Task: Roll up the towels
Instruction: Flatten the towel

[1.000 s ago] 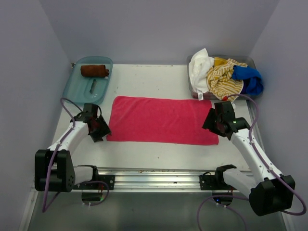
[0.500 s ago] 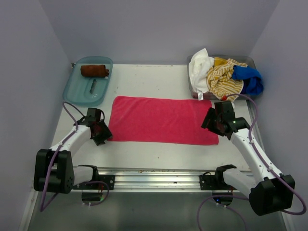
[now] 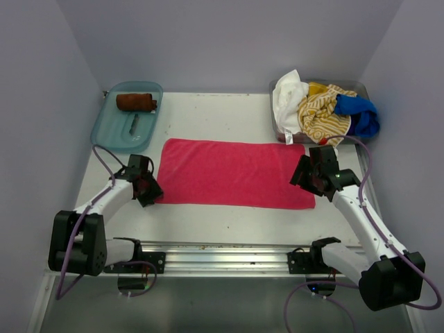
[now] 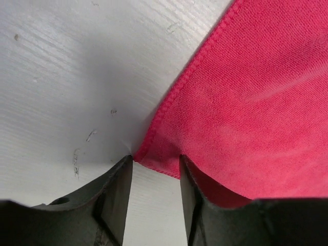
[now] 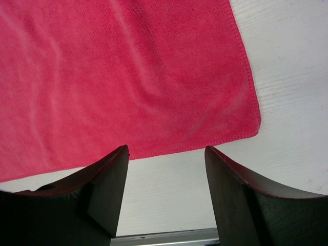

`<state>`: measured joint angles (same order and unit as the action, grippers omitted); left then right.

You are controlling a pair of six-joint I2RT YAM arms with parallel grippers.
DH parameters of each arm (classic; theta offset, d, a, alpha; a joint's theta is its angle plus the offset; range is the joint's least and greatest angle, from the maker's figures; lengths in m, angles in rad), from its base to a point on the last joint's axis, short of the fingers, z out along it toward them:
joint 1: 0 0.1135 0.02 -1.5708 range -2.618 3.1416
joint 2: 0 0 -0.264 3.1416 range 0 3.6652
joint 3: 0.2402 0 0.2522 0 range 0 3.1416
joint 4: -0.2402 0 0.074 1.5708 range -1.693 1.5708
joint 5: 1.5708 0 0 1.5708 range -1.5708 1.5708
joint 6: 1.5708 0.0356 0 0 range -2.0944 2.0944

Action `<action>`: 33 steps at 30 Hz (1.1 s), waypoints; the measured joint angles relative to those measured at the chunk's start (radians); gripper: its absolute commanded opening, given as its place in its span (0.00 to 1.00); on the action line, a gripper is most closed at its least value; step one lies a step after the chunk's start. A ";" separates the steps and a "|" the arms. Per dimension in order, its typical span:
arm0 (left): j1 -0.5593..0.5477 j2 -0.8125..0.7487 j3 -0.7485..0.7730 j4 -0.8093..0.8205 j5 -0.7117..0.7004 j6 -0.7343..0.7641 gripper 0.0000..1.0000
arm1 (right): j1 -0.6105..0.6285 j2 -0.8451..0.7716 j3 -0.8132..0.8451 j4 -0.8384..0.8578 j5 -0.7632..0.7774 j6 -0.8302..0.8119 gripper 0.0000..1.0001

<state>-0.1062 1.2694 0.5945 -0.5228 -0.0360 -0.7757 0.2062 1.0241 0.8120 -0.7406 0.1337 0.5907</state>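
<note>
Pink towel lies flat on the table. Left gripper has crept in, jaws narrowing astride the near-left corner, not yet pinching. Right gripper hangs wide over the near-right corner. The roll looks imminent.

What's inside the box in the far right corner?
The box holds a heap: a white towel, a yellow-and-white striped towel and a blue towel. Whatever lies underneath, and the box's floor, is covered.
</note>
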 measured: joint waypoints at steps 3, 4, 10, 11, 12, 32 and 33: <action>0.000 0.012 0.002 0.013 -0.013 -0.006 0.00 | 0.000 -0.003 -0.001 0.000 0.000 0.000 0.65; 0.000 0.021 0.002 0.016 -0.014 -0.007 0.00 | 0.000 -0.005 -0.002 0.000 -0.002 0.000 0.66; -0.001 0.024 0.033 -0.010 -0.028 0.017 0.00 | 0.000 -0.014 -0.028 0.008 -0.055 0.013 0.66; -0.001 0.017 0.046 -0.026 -0.035 0.022 0.00 | 0.000 -0.014 -0.039 0.007 -0.056 0.018 0.66; 0.001 0.003 0.062 -0.040 -0.044 0.030 0.00 | 0.000 -0.014 -0.053 0.007 -0.054 0.025 0.65; 0.037 -0.140 0.151 -0.071 -0.037 0.089 0.00 | -0.124 0.018 -0.289 0.055 -0.012 0.210 0.58; 0.037 -0.140 0.151 -0.071 -0.035 0.090 0.00 | -0.124 0.019 -0.293 0.060 -0.012 0.214 0.58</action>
<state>-0.0689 1.1294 0.7460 -0.5941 -0.0711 -0.6853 0.0826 1.0428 0.5186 -0.6804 0.1219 0.8051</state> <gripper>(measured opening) 0.012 0.578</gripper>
